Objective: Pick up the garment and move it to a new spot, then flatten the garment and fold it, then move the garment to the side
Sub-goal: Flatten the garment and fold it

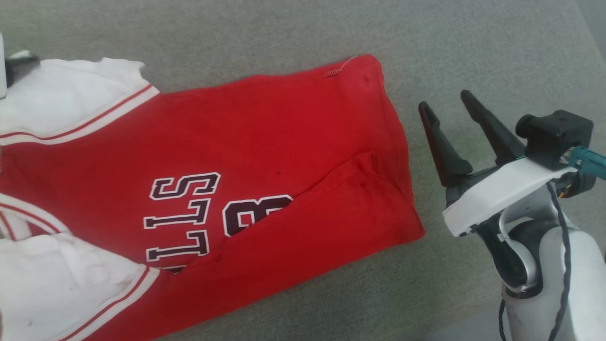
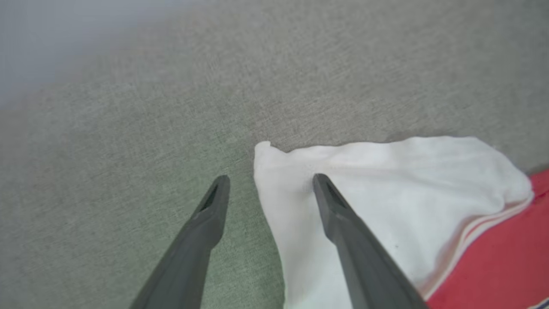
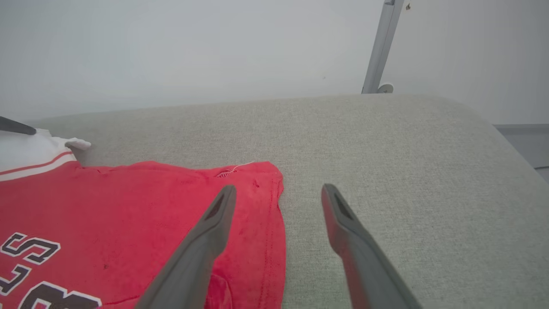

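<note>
Nearest, at 3 o'clock in the head view, the right gripper [image 1: 445,101] hovers just beside the garment's hem, its fingers spread and empty. The garment [image 1: 284,142] lies on the grey cushion [image 1: 473,42] from 3 to 9 o'clock, and its near white sleeve [image 1: 57,279] is cut off at 7 o'clock. A red flap [image 1: 307,227] folded over the chest hides part of the print. The sideways letters [image 1: 180,218] read "LLS" and the numeral beside them is half covered. At 10 o'clock the left gripper [image 2: 271,178] is spread and empty, one finger over the far sleeve [image 2: 386,193] and one over the cushion. Beyond stands a grey pole [image 3: 379,47].
</note>
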`<state>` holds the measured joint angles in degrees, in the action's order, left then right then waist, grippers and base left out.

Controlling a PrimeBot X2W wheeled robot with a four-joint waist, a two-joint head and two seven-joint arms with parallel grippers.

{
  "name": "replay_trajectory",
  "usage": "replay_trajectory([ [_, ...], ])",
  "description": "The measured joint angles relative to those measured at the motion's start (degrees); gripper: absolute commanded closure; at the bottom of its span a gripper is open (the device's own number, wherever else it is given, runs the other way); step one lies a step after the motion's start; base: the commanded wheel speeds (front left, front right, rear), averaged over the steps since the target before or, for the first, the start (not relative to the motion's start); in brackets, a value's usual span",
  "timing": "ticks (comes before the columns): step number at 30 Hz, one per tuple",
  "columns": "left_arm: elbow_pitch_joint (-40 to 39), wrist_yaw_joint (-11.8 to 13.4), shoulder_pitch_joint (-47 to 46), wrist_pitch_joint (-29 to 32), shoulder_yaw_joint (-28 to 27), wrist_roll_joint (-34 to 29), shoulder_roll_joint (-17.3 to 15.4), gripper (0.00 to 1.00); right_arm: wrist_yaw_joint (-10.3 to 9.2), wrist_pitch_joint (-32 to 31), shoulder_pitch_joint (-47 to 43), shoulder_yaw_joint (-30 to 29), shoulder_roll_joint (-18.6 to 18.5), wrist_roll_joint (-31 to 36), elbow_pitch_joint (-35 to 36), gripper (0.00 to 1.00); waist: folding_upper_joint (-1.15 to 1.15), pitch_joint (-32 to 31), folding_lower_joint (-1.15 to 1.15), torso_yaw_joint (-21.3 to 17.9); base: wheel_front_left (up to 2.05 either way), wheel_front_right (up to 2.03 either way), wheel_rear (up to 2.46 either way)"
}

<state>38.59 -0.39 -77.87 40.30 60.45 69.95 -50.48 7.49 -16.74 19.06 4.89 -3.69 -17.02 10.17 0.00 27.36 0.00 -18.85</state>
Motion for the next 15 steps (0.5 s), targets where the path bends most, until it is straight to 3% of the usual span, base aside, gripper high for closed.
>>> replay_trajectory([
  [8,6.2,-0.8,-0.6,5.6,2.1,0.0,2.6,0.0,0.0,-4.3,0.4,0.9,-0.1,-1.2,0.0,0.0,0.0,1.6,0.0,-0.4,0.0,0.0,0.0],
  [9,6.7,-0.6,-0.7,5.6,2.0,0.2,3.0,0.21,0.0,-4.9,0.7,1.0,0.0,-1.2,0.0,0.0,0.0,1.7,0.0,-0.4,0.0,0.0,0.0],
  [10,7.1,-0.7,-0.7,5.8,1.9,0.3,3.4,1.0,0.0,-5.5,1.2,0.9,0.0,-1.5,0.0,0.0,0.0,1.9,0.0,-0.3,0.0,0.0,0.0],
  [15,8.6,-2.0,-1.6,4.0,1.5,0.2,4.9,1.0,0.0,-11.3,5.5,0.2,0.0,-2.7,-1.8,0.0,0.0,2.7,0.0,0.6,0.0,0.0,0.0],
])
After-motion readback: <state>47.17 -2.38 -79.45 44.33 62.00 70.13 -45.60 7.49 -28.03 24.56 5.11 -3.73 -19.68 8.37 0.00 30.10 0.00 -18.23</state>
